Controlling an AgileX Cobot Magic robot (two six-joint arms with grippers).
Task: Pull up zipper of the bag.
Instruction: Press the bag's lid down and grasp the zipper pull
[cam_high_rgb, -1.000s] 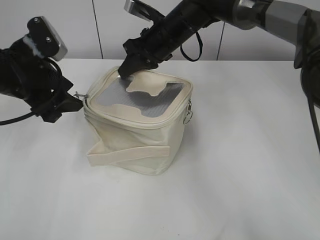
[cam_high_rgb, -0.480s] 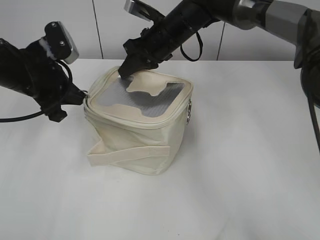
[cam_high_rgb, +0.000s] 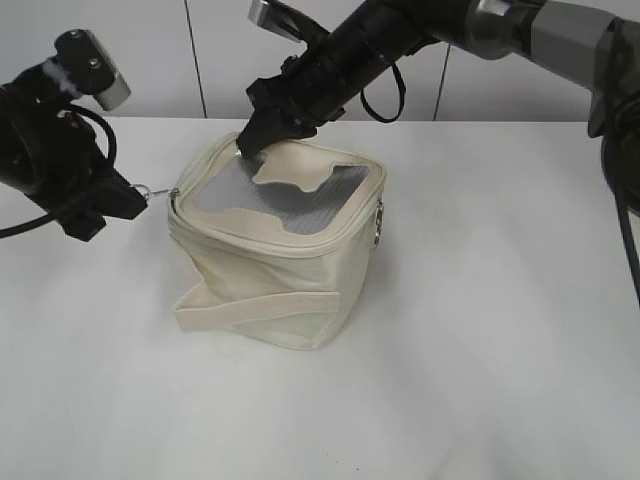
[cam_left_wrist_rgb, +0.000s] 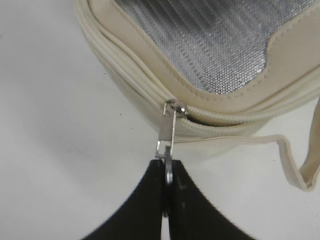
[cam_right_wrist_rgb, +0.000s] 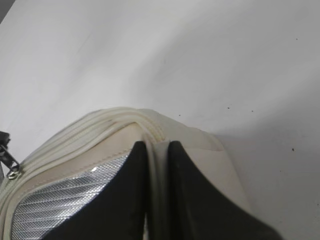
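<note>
We see a small, boxy bag of cream-white woven fabric (cam_high_rgb: 270, 270) sitting near the middle of a matte white table (cam_high_rgb: 500, 350). Its flat top is a shiny grey mesh panel (cam_high_rgb: 270, 200) with a smooth cream H-shaped patch, and a flat cream strap (cam_high_rgb: 260, 305) runs across the near side. A ribbed cream zipper track (cam_left_wrist_rgb: 220, 117) circles the top rim. At the bag's left corner sits a small silver metal slider (cam_left_wrist_rgb: 176, 107) with a thin round ring pull (cam_left_wrist_rgb: 169, 170). Our left black gripper (cam_left_wrist_rgb: 166, 187) is pinched tight on that ring. Our right black gripper (cam_right_wrist_rgb: 156, 165) is nipped narrowly on a fold of cream fabric at the bag's far top edge. We can read no writing or labels anywhere.
</note>
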